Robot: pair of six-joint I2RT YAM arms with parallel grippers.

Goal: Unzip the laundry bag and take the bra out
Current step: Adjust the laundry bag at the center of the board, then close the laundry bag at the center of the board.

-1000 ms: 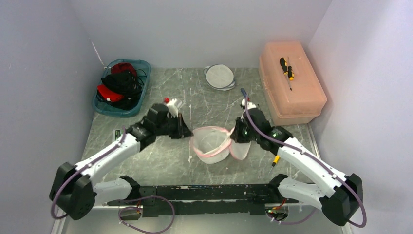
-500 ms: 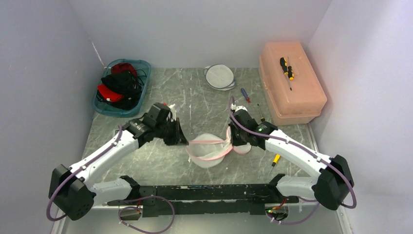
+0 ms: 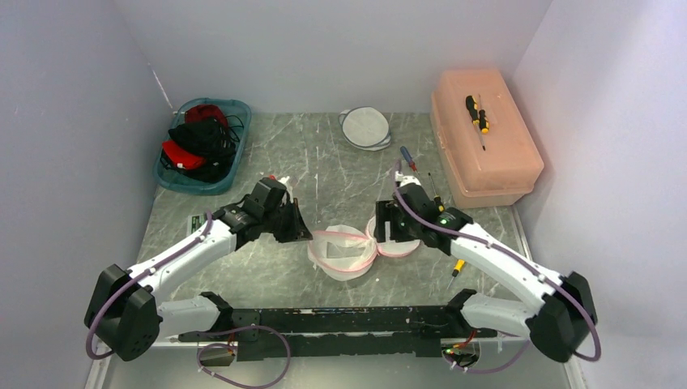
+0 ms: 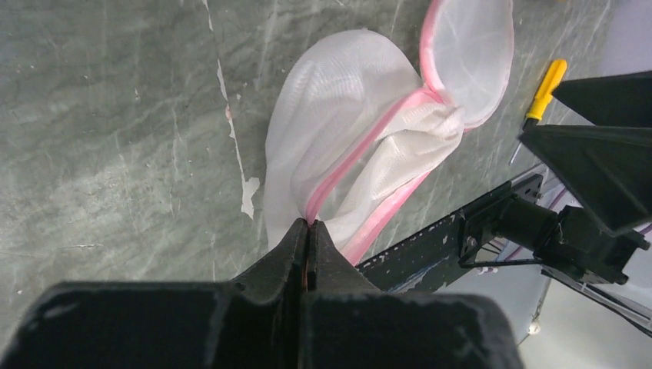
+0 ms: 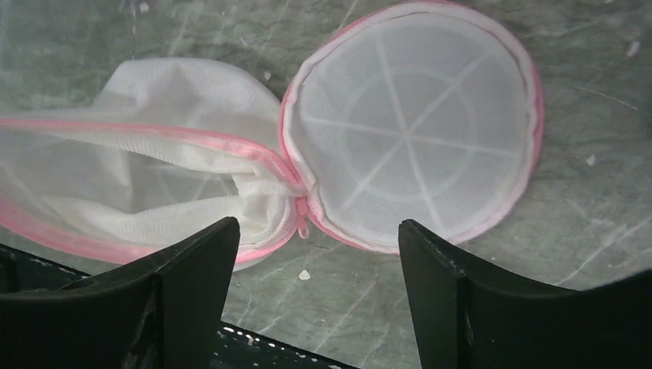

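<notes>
The laundry bag (image 3: 344,253) is white mesh with pink trim and lies unzipped on the table between my arms. Its round lid (image 5: 415,131) lies flat to the right, joined to the bag body (image 5: 154,177) at the pink zipper pull (image 5: 302,219). My left gripper (image 4: 308,224) is shut on the bag's pink rim (image 4: 338,173) at its left side. The right gripper (image 5: 317,227) stands open well above the table, near the hinge, with nothing between its fingers. I cannot make out the bra; it is hidden.
A teal basin (image 3: 240,144) of black and red clothes sits at the back left. A round white mesh item (image 3: 364,126) lies at the back. A salmon box (image 3: 484,154) stands right, a screwdriver (image 3: 478,113) on its lid. Loose screwdrivers (image 3: 407,158) (image 3: 458,266) lie near the right arm.
The right gripper has opened and let go of the bag. The lid has dropped flat onto the table and the bag has sagged lower. The left gripper keeps its hold.
</notes>
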